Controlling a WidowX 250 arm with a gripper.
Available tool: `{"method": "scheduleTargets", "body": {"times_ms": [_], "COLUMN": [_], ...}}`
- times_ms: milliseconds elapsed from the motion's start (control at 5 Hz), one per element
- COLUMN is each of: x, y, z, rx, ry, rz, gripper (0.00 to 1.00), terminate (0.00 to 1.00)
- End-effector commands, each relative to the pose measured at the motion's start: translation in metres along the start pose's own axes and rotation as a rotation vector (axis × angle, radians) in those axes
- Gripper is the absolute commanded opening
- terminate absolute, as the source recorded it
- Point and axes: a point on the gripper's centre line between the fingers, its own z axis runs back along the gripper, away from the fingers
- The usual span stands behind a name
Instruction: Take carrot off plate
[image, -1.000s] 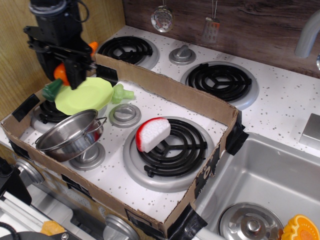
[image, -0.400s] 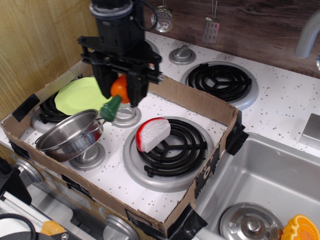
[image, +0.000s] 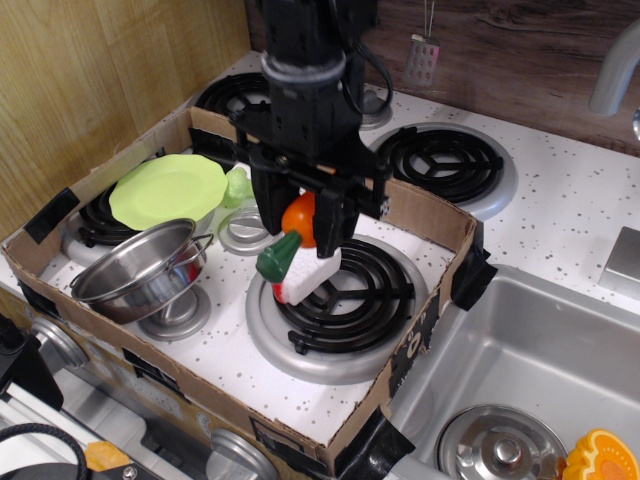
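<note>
The lime-green plate (image: 168, 187) lies bare at the back left of the cardboard tray, on the left burner. My gripper (image: 302, 222) is shut on the orange carrot (image: 299, 220), with the dark green stem end (image: 277, 257) hanging down to the lower left. The carrot is held in the air to the right of the plate, just above the red-and-white toy food (image: 305, 277) on the front burner. The arm hides the rest of the carrot.
A steel bowl (image: 140, 268) sits in front of the plate. A small light-green toy piece (image: 236, 186) lies beside the plate. The cardboard tray wall (image: 420, 212) runs behind the gripper. A sink (image: 530, 370) with an orange slice (image: 603, 456) is at right.
My gripper has carried the carrot from above the plate to the right and forward, and now holds it over the red-and-white toy on the front burner.
</note>
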Motion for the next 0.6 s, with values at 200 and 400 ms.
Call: {"method": "scheduleTargets", "body": {"times_ms": [200, 400], "x": [0.012, 0.012], "y": [-0.003, -0.008], "z": [-0.045, -0.051], "rx": [-0.087, -0.101], "ry": [-0.043, -0.052], "rz": [-0.074, -0.072], "gripper": [0.00, 0.00], "terminate": [0.00, 0.00]}}
